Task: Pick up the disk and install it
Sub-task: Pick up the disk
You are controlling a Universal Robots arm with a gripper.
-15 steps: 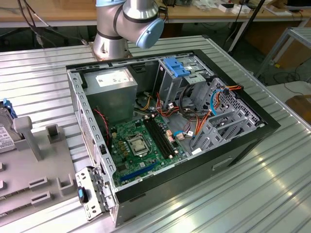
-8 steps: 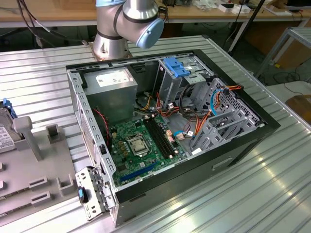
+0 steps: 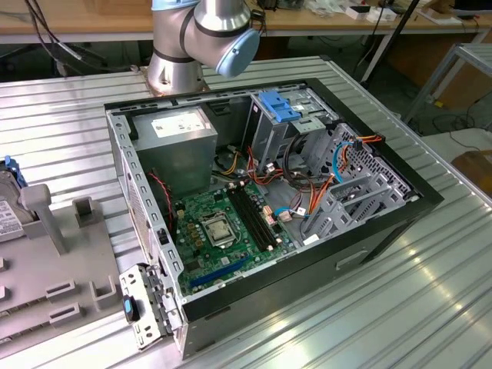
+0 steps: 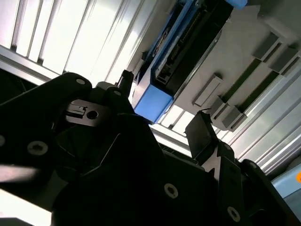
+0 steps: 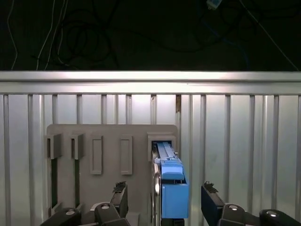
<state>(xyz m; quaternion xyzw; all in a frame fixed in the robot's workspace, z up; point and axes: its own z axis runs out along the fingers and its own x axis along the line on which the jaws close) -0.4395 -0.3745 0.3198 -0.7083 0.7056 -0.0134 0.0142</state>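
Note:
The disk (image 5: 171, 186) stands on its edge in a slot of a grey holder plate (image 5: 110, 136), with its bright blue rail facing up. In both wrist views my gripper (image 5: 164, 200) is open, one black finger (image 5: 120, 194) on each side of the disk and neither touching it. In the second wrist view the disk (image 4: 186, 52) runs away from the gripper (image 4: 162, 108), its blue end close between the fingertips (image 4: 203, 129). In the exterior view the disk (image 3: 6, 217) is at the far left edge, on the holder plate (image 3: 69, 261).
An open computer case (image 3: 384, 223) lies on the ribbed metal table (image 3: 430, 307), with a motherboard (image 3: 223, 227), a grey power-supply box (image 3: 181, 138), a blue latch (image 3: 278, 106) and loose cables inside. The arm's base (image 3: 181, 54) stands behind the case. Empty slots (image 5: 96, 155) line the holder.

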